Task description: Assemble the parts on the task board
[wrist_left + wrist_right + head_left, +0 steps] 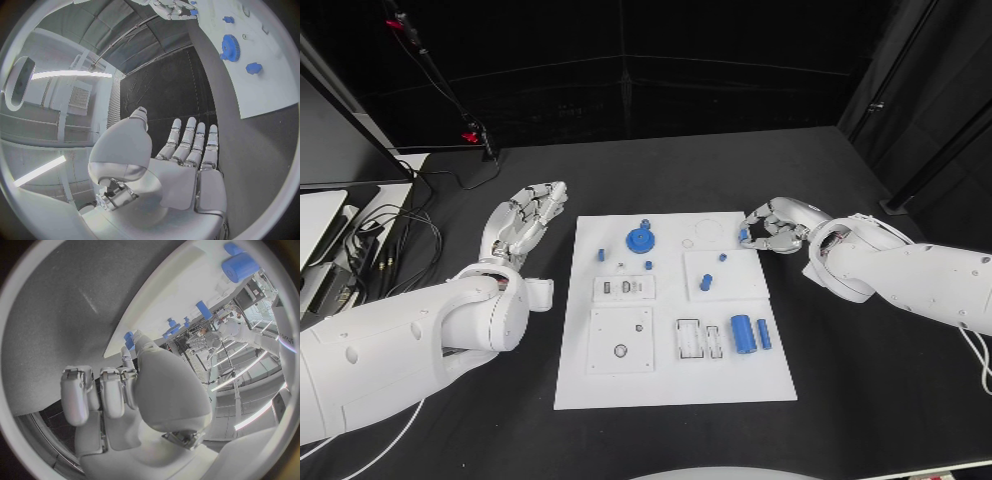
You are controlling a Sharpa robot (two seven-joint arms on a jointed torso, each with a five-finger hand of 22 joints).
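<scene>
Black table [877,400] under dark curtains, with white task board [675,385] in the middle, seen from the head. Blue gear [640,239] near the far edge of board, two blue cylinders [751,334] lying side by side at near right. Left hand [528,220] flat beside the left edge of board, fingers straight and apart, holding nothing. Right hand [770,226] at the far right corner, fingers curled in, pinching small blue part [744,234]. From left wrist: same hand [181,165] spread and empty, gear [230,48] beyond on board. From right wrist: hand [125,405] with fingers bent together, blue piece [129,337] at the fingertips, over the board edge.
</scene>
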